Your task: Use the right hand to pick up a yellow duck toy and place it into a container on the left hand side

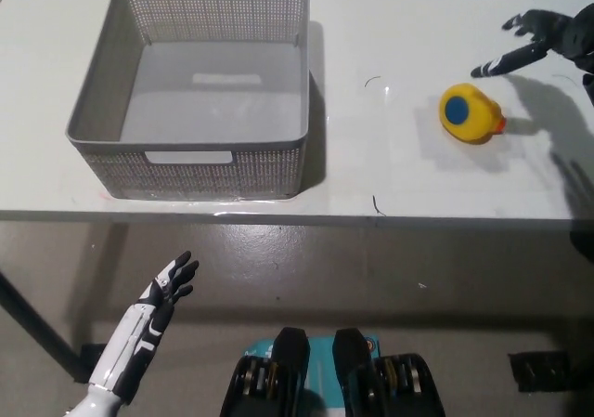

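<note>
Clearly the black right hand (548, 41), fingers spread and holding nothing, hangs just above-right of the round yellow plastic duck toy (471, 113) lying below it, so a glancing close could roll it away.

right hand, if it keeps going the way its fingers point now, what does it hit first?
The right hand is open, its fingers pointing toward picture left and slightly down. Straight on, it probably passes just beyond the yellow duck over bare table. Height is unclear; a lower path could clip the duck's top.
</note>
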Controlling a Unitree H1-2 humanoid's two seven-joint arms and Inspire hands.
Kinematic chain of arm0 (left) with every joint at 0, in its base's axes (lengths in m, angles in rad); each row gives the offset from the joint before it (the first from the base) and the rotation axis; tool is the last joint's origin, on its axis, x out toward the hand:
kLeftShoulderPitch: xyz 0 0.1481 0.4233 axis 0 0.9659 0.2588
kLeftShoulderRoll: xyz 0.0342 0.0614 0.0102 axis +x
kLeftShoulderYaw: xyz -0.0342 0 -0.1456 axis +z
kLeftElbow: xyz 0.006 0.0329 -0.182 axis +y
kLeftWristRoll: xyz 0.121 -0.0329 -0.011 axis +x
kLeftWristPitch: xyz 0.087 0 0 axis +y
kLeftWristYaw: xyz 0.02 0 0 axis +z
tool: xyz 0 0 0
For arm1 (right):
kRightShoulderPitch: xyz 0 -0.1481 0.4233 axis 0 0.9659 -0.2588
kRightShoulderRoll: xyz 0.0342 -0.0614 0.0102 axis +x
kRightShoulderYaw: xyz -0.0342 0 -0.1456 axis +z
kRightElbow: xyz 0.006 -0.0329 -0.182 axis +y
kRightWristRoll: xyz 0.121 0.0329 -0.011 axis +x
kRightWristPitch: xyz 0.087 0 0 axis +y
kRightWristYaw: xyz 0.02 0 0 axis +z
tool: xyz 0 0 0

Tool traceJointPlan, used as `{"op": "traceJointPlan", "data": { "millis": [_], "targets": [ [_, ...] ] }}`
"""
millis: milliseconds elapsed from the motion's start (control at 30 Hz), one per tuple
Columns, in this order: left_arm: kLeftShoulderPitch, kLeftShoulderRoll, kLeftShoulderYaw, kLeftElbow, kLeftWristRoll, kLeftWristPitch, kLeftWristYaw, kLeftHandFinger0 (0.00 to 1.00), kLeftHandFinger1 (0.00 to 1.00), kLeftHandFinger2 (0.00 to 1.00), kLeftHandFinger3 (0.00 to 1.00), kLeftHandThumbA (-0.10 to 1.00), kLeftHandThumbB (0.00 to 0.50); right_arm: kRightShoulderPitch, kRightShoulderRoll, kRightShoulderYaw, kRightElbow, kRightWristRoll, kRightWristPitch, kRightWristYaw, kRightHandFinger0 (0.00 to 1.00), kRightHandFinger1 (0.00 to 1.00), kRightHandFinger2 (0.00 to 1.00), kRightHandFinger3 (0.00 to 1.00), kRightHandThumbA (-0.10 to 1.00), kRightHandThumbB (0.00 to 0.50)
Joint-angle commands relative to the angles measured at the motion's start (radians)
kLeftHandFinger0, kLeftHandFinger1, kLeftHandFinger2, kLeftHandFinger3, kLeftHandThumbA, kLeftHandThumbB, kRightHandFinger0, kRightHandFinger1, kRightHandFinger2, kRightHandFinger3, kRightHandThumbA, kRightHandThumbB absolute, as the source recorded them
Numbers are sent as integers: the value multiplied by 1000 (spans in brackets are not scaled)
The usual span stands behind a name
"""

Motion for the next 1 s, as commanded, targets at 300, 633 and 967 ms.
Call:
{"op": "traceJointPlan", "data": {
  "millis": [300,633,967],
  "targets": [
    [-16,15,6,-17,-17,-36,-18,1000,1000,1000,1000,1000,139,-56,-42,-13,-25,54,-61,169,1000,1000,1000,1000,1000,500],
    [-25,20,13,-18,-35,-33,-26,1000,1000,1000,1000,1000,155,-79,-25,34,-1,26,-26,162,1000,1000,1000,1000,932,500],
    [-25,15,16,-29,-38,-50,-37,1000,1000,1000,1000,1000,196,-69,-27,111,26,-9,-64,147,1000,1000,1000,1000,986,485]
  ]
}}
